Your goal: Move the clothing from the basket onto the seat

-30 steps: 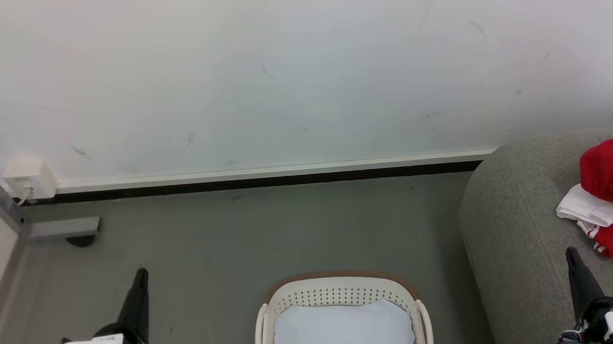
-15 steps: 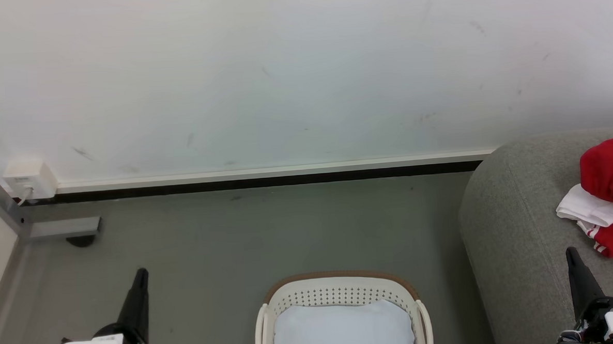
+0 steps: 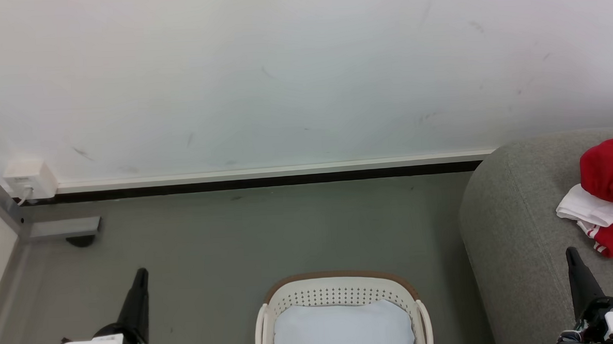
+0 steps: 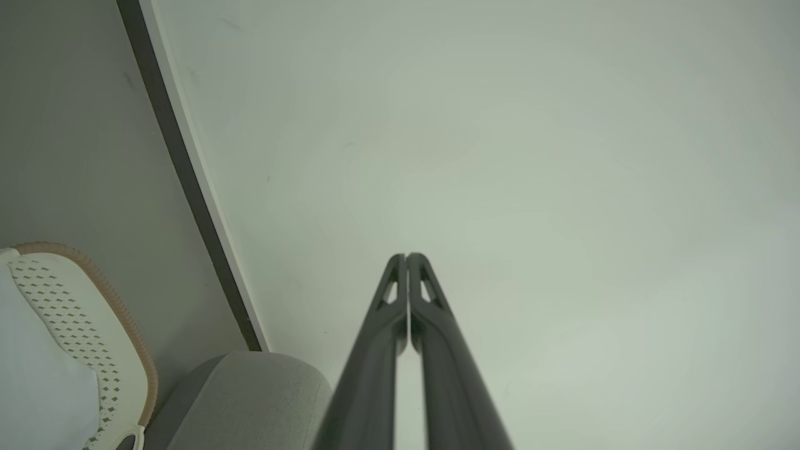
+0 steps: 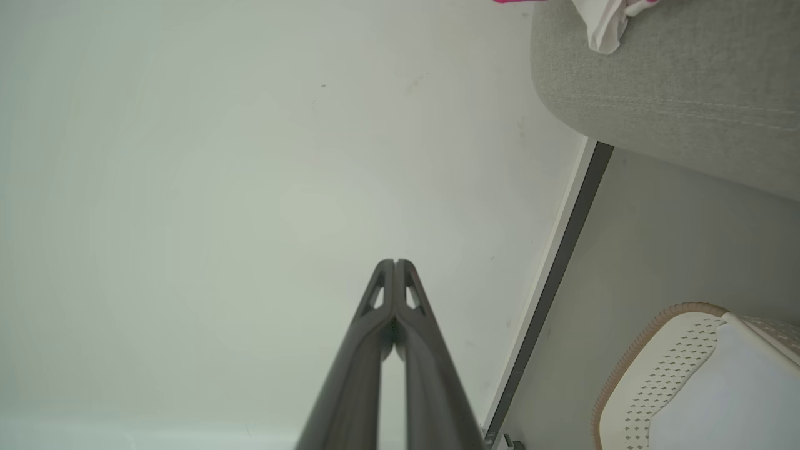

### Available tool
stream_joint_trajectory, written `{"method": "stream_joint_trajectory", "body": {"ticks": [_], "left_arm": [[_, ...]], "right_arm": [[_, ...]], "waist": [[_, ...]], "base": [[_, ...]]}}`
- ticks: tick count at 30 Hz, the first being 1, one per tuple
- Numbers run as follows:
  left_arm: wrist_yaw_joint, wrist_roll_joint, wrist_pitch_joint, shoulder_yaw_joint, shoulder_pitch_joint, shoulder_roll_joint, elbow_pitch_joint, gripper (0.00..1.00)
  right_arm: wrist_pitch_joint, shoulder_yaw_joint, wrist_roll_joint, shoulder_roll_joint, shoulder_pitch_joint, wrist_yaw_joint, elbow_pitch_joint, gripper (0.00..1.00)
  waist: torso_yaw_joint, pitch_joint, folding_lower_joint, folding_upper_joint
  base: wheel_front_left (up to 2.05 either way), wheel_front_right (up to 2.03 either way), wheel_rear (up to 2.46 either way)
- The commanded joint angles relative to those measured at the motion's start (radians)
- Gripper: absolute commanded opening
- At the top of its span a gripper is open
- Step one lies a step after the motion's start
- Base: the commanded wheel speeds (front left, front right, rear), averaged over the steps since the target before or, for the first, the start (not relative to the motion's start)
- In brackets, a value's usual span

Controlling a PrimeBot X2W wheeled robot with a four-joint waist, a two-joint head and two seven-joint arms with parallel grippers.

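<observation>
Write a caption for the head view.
Red-white clothing lies on the grey sofa; the basket holds a pale pad.

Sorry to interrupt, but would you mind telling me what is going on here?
The red and white clothing lies on the grey seat at the right. The basket on the floor holds a pale pad. The left end effector and the right end effector are both shut and empty, so the move looks done.

I am looking at the grey floor (image 3: 237,237), which is carrying the white basket (image 3: 343,294) and the grey sofa (image 3: 510,220), where red and white clothing (image 3: 609,171) is lying.
</observation>
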Motion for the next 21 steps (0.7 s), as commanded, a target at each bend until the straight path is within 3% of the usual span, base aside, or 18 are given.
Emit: {"method": "stream_joint_trajectory", "body": {"ticks": [1, 21], "left_arm": [[-0.005, -0.014, 0.005, 0.003, -0.006, 0.002, -0.002, 0.0], [-0.005, -0.014, 0.005, 0.003, -0.006, 0.002, -0.002, 0.0]], "right_arm": [[0.004, -0.003, 0.001, -0.006, -0.006, -0.002, -0.005, 0.0], [0.004, -0.003, 0.002, -0.006, -0.006, -0.002, -0.005, 0.0]], "waist": [[0.0, 0.0, 0.0, 0.0], [0.0, 0.0, 0.0, 0.0]], "base": [[0.0, 0.0, 0.0], [0.0, 0.0, 0.0]]}}
